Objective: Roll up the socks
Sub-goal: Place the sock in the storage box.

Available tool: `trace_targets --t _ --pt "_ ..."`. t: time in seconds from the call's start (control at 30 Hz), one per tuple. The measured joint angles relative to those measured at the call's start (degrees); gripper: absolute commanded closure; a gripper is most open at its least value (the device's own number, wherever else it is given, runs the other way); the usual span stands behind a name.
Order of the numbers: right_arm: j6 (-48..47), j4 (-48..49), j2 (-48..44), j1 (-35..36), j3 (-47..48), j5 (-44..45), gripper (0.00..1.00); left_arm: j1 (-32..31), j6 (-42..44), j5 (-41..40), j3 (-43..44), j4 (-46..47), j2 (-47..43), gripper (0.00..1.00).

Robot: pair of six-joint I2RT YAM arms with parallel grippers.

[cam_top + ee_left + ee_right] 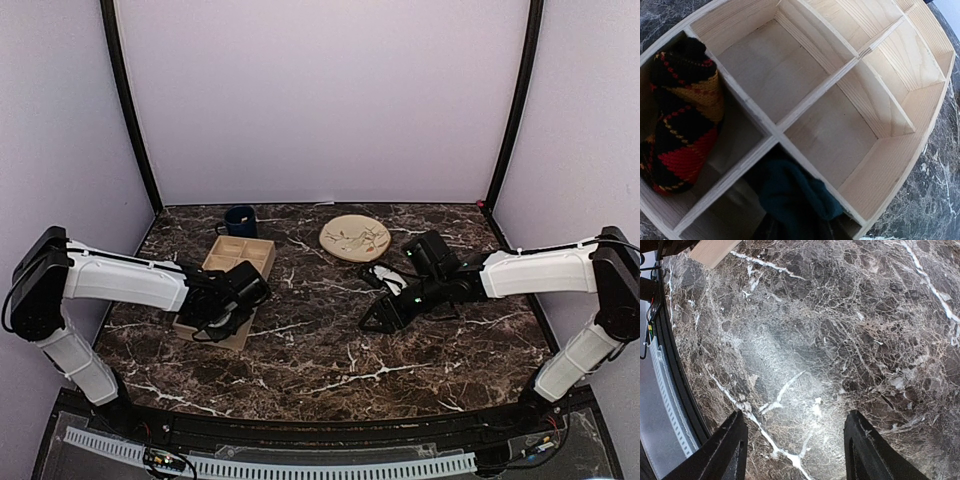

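The black argyle sock [682, 125], rolled into a bundle, lies in the left compartment of the wooden tray [815, 95]. The teal-green sock [795, 192] is bunched in the nearest compartment, running down between the dim dark fingers of my left gripper [797, 226]. Those fingers are in shadow, and whether they still press the sock does not show. From above, the left gripper [222, 310] hangs over the tray's near end [240, 255] and hides both socks. My right gripper [795, 415] stands open over bare marble, right of centre [375, 320].
A dark blue mug [238, 220] stands behind the tray. A round patterned plate [355, 238] lies at the back centre. The tray's other compartments hold nothing. The table's near edge and a perforated rail [670, 405] run along the left of the right wrist view.
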Motion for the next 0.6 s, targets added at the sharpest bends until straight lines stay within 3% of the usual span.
trace_targets --t 0.3,0.6 --pt "0.0 0.0 0.0 0.3 0.0 0.0 0.39 0.0 1.0 3.7 -1.3 0.5 -3.4 0.57" --pt "0.0 0.0 0.0 0.6 0.0 0.0 0.39 0.0 1.9 5.3 -1.4 -0.4 -5.0 0.55"
